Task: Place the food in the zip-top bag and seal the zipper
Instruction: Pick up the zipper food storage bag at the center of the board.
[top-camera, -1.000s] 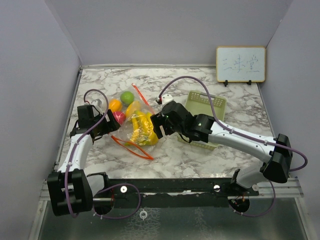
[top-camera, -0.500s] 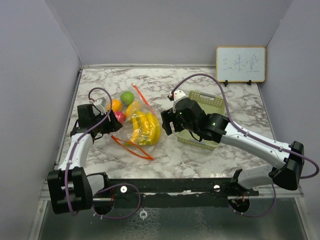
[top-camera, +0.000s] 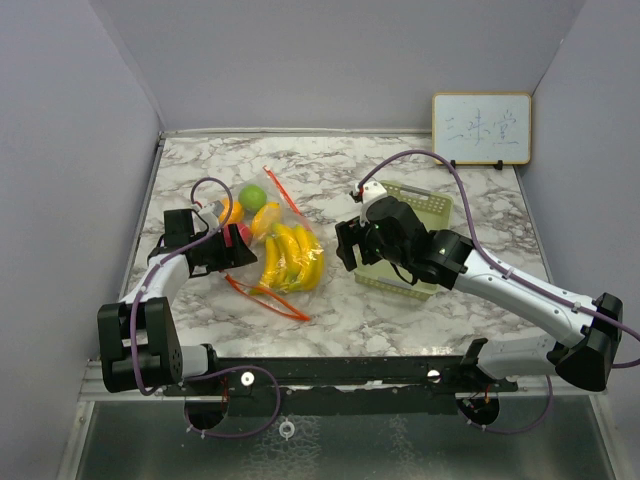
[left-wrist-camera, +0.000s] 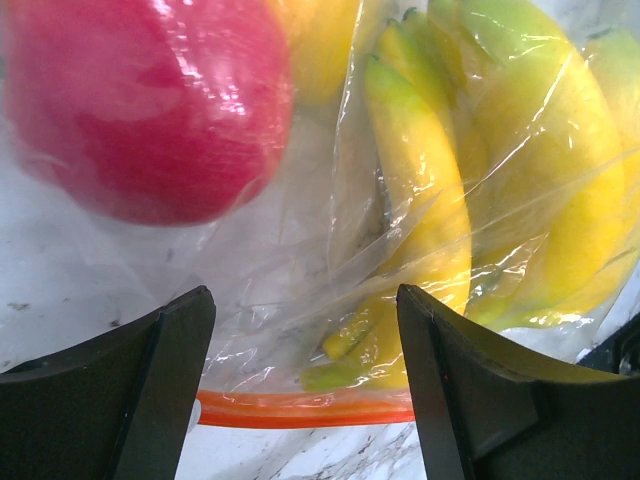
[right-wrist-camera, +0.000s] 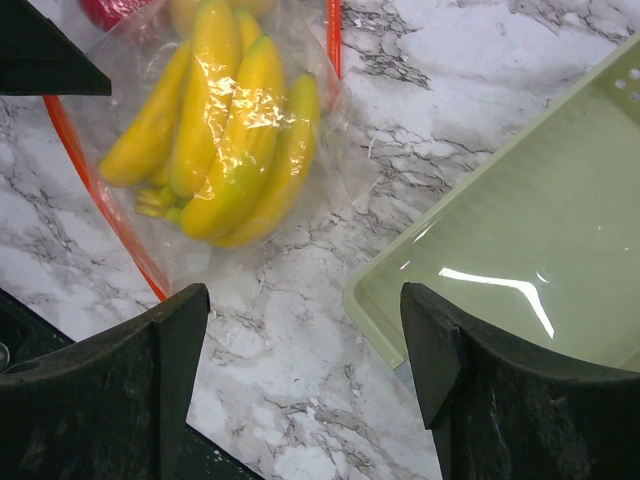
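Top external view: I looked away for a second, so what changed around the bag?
The right gripper drew back from the bananas toward the green tray, open and empty. The bananas spread flatter. The left gripper moved a little right, over the bag's left part; tray unmoved.

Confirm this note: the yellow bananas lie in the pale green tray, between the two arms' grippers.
One thing is wrong: the bananas lie inside the clear zip-top bag, not in the pale green tray, which sits apart to the bag's right. The right wrist view shows it. They do lie between the left gripper and the right gripper.
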